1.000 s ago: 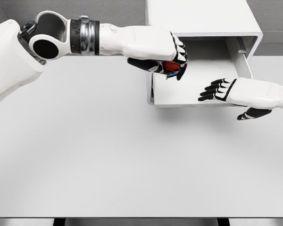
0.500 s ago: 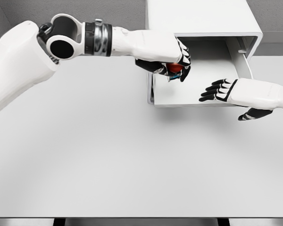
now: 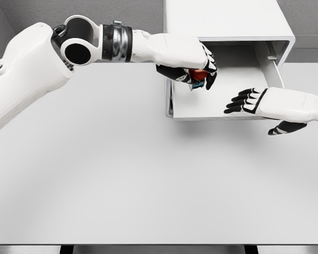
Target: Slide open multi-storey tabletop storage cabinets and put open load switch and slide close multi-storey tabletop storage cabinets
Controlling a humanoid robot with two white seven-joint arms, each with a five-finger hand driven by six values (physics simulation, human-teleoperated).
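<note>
- A small red switch, with a bit of blue showing under it, sits in the curled fingers of the left hand, above the left part of the open drawer.
- The drawer is pulled out of a white cabinet at the far side of the table.
- The right hand hovers over the drawer's front right corner, fingers spread and flat, holding nothing.
- The left arm reaches in from the upper left.
</note>
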